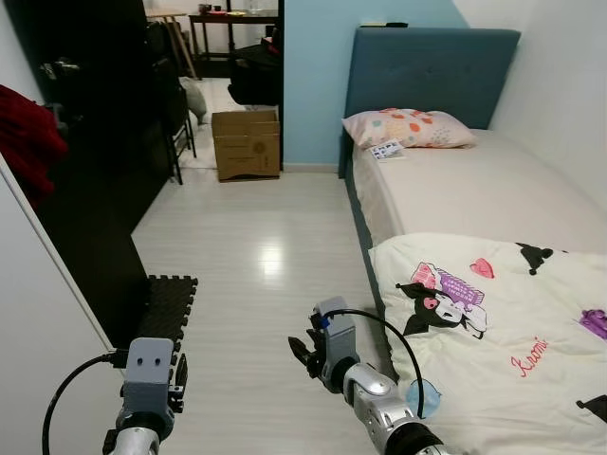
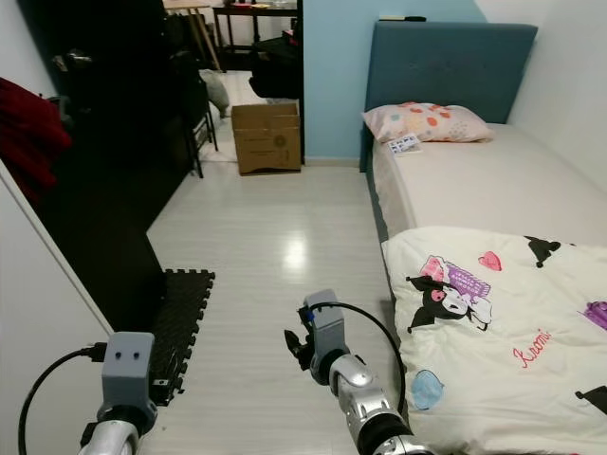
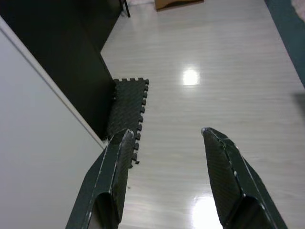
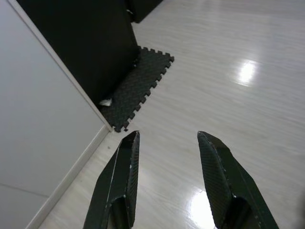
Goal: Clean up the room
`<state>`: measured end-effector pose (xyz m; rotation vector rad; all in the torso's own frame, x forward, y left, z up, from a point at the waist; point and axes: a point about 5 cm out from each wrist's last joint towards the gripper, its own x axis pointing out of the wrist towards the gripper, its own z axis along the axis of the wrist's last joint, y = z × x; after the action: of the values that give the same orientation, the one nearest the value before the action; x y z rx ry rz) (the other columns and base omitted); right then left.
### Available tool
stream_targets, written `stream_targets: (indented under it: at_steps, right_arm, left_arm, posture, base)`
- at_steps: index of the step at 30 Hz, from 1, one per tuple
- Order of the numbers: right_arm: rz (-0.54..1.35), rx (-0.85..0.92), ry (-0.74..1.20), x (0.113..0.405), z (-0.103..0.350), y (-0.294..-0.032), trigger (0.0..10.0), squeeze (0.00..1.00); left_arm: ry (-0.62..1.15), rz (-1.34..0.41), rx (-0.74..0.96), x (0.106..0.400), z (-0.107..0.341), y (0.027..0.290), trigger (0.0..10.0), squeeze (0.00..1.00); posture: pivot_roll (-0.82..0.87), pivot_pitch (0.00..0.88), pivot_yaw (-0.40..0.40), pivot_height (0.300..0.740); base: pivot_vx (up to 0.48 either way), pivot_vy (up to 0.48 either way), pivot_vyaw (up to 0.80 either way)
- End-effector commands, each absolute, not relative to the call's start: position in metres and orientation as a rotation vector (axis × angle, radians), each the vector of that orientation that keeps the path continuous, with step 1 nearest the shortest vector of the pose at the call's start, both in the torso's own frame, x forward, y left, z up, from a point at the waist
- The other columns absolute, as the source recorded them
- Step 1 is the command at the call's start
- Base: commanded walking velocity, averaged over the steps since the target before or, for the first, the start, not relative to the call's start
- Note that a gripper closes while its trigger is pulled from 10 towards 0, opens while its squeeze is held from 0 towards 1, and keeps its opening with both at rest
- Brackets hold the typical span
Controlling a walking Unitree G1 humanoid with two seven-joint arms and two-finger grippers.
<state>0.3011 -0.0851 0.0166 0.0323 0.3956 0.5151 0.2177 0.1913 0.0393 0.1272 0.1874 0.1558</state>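
Right pincer (image 4: 164, 138), fingers apart, hovers over the floor beside the bed.

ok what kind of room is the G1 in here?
Most likely a bedroom in a home: a single bed with a blue headboard and patterned pillow, a cartoon-print blanket, and a doorway with a cardboard box beside it.

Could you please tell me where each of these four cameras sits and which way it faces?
Left and right eye views: on the head, looking forward and down at the floor, bed and cardboard box; both arms show.
Left wrist view: along the open left gripper toward the black foam mat.
Right wrist view: along the open right gripper.
Shared: both wrist views show the mat.
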Motion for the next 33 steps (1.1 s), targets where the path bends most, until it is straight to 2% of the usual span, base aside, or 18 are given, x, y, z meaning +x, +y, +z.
stream_targets:
  at_steps: [1, 12, 23, 28, 29, 33]
  right_arm:
    - [0.499, 0.039, 0.397, 0.301, 0.016, -0.088, 10.0, 0.0]
    - [0.507, 0.034, 0.392, 0.303, 0.018, -0.086, 10.0, 0.0]
    - [0.466, 0.058, 0.363, 0.304, 0.02, -0.089, 10.0, 0.0]
    - [0.345, 0.061, 0.287, 0.314, 0.031, -0.103, 10.0, 0.0]
    - [0.273, 0.065, 0.269, 0.318, 0.034, -0.114, 10.0, 0.0]
    - [0.246, 0.068, 0.273, 0.32, 0.035, -0.119, 10.0, 0.0]
  left_arm:
    - [0.196, 0.152, 0.144, 0.219, 0.039, 0.191, 10.0, 0.0]
    - [0.238, 0.166, 0.121, 0.22, 0.033, 0.191, 10.0, 0.0]
    - [0.164, 0.19, 0.099, 0.229, 0.044, 0.189, 10.0, 0.0]
    - [0.123, 0.239, 0.06, 0.239, 0.051, 0.194, 10.0, 0.0]
    - [0.121, 0.246, 0.044, 0.242, 0.052, 0.198, 10.0, 0.0]
    - [0.121, 0.239, 0.034, 0.243, 0.052, 0.2, 10.0, 0.0]
  posture:
    - [0.0, 0.0, -0.004, 0.74]
    - [-0.01, 0.0, 0.007, 0.74]
    - [-0.02, 0.0, 0.005, 0.74]
    - [-0.03, 0.0, 0.004, 0.74]
    - [-0.03, 0.0, 0.004, 0.74]
    - [-0.04, 0.0, 0.007, 0.74]
  base:
    - [0.0, 0.0, 0.0]
    - [0.0, 0.0, 0.0]
    - [0.0, 0.0, 0.0]
    - [0.0, 0.0, 0.0]
    - [0.0, 0.0, 0.0]
    - [0.0, 0.0, 0.0]
